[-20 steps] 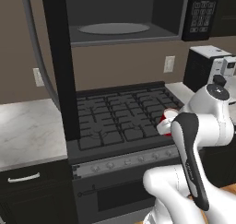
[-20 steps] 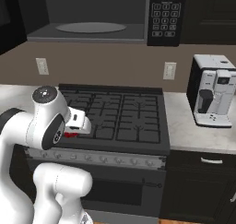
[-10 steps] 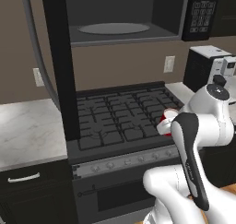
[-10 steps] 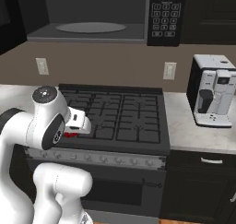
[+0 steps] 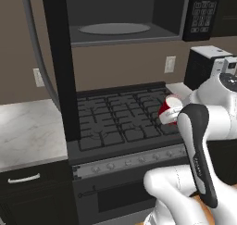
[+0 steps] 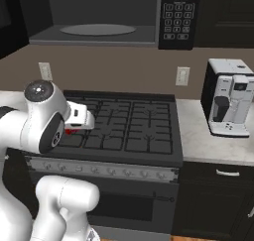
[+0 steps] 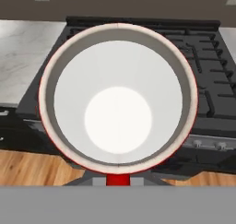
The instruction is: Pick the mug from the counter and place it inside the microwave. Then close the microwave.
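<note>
Mug [image 7: 118,98] sits close under the hand camera: white inside, red rim, its mouth facing straight into the lens, red handle at the bottom edge. In the left base view the mug [image 5: 169,110] hangs in the air over the right side of the stove [image 5: 121,115], tilted, mouth turned toward the arm. In the right base view just a sliver of red mug [image 6: 70,131] shows below the white hand, over the stove's [image 6: 130,127] left burners.

Gripper [image 6: 74,126] is clamped nearly shut on the mug; the fingers themselves are hidden behind the mug and the hand, so the exact grip point can't be told.

Microwave [image 5: 129,15] is mounted above the stove, door [image 5: 58,62] swung wide open to the left, grey turntable [image 5: 115,28] bare inside, keypad [image 6: 178,12] on its right.

Counter [image 5: 25,131] runs left of the stove, marbled, and continues right of it [image 6: 208,146], where a coffee machine [image 6: 229,105] stands. Wall outlets [image 6: 182,76] on the brown backsplash. Wood floor shows past the mug in the hand view.
</note>
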